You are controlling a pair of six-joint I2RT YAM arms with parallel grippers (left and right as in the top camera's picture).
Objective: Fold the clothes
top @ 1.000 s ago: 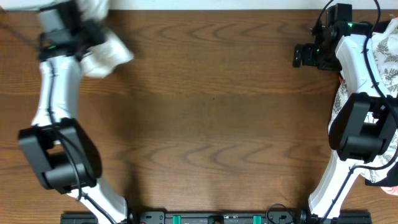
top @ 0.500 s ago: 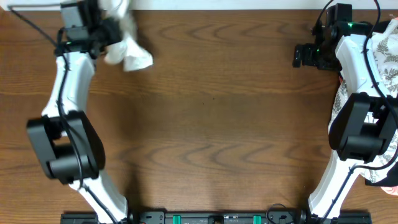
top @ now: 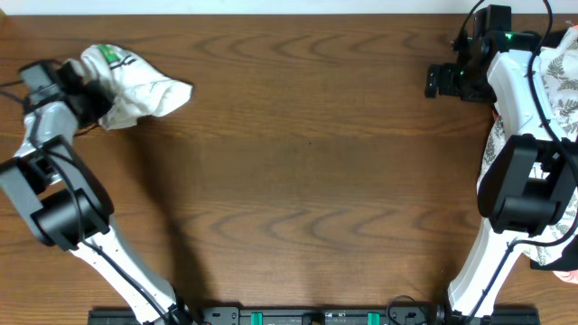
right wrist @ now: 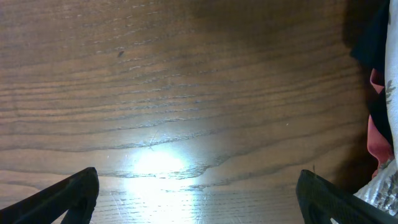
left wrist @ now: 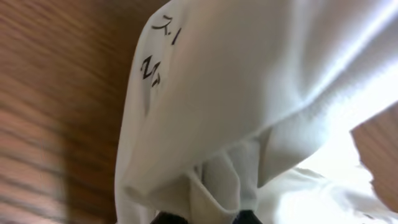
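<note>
The clothes, a white T-shirt [top: 140, 88], hang bunched at the table's far left corner, with a green neck label on top. My left gripper [top: 90, 92] is shut on a fold of the shirt. In the left wrist view the white T-shirt [left wrist: 261, 87] fills the frame, black print [left wrist: 152, 68] shows on its left side, and cloth is pinched at my left gripper [left wrist: 208, 218]. My right gripper [top: 437, 81] stands open at the far right. Below my right gripper [right wrist: 199, 196] there is only bare wood, and nothing lies between its fingers [right wrist: 71, 194].
A white cloth with grey leaf print [top: 564, 81] lies along the right edge beside the right arm; it shows as leaf-print cloth [right wrist: 387, 180] next to dark and red fabric [right wrist: 375, 124]. The brown wooden table [top: 307, 181] stretches between the arms.
The left arm has swung back to the left with the shirt in its grip, and the bunch now trails to its right, a little lower. The right arm has not moved.
</note>
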